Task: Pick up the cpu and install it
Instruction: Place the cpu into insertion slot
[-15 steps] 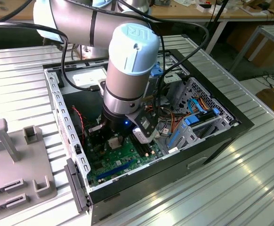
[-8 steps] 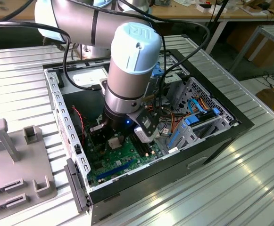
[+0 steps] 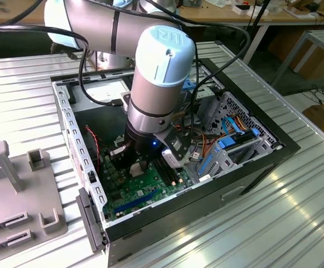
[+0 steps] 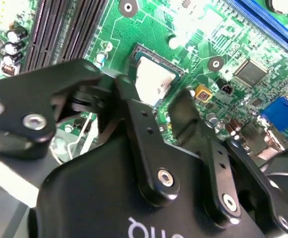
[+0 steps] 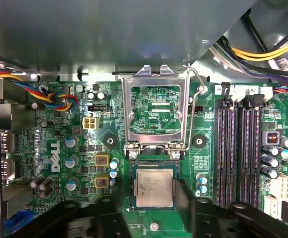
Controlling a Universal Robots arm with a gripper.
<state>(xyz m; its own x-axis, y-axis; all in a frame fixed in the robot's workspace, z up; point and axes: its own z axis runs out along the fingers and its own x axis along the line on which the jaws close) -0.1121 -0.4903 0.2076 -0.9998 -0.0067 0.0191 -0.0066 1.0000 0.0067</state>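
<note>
Workshop: opened computer case [image 3: 206, 207] on metal table [image 3: 251, 234].

- We see faint print on the cpu [image 5: 154, 186], right at the gripper [image 5: 153, 202], but it is too small to read.
- Large white lettering [image 5: 54, 156] stands on the motherboard [image 5: 109, 136], off to the gripper's side.
- A small white label [image 5: 168, 120] lies beyond the cpu, inside the raised socket frame [image 5: 129, 109].
- An embossed sign marks the arm's blue cap [image 3: 170, 38], above the gripper.

cpu [image 5: 154, 187]: 1 | socket frame [image 5: 127, 111]: 1 | memory slots [image 5: 246, 153]: 4 (two pairs) | motherboard [image 5: 205, 124]: 1 | computer case [image 3: 206, 218]: 1
</note>
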